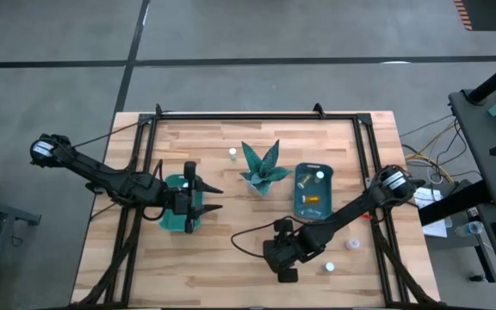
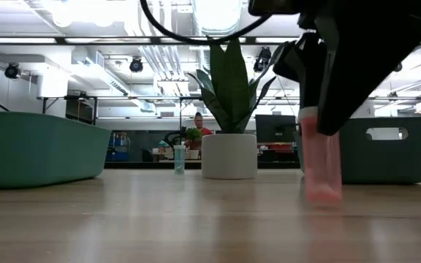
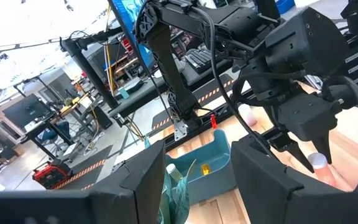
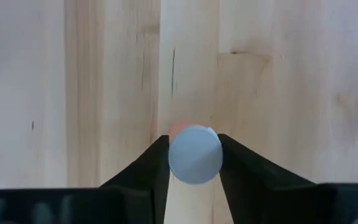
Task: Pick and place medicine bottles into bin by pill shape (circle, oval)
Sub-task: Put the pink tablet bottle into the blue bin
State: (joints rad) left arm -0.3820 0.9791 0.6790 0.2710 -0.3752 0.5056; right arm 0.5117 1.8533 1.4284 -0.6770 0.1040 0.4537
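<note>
Medicine bottle (image 4: 195, 154): stood upright on the wooden table (image 1: 213, 258) near its front edge, white cap up, orange body below (seen pinkish in the low view (image 2: 321, 164)).
Right gripper (image 4: 194, 163): reached straight down, its two fingers pressed against either side of the bottle's cap.
Left gripper (image 1: 205, 197): hovered over the left teal bin (image 1: 177, 220), fingers spread with nothing between them.
Right teal bin (image 1: 313, 191): just right of the plant ornament (image 1: 262, 167), already holding bottles.
Loose bottles: one behind the plant (image 1: 232, 154), two near the table's front right corner (image 1: 352, 244) (image 1: 330, 267).
</note>
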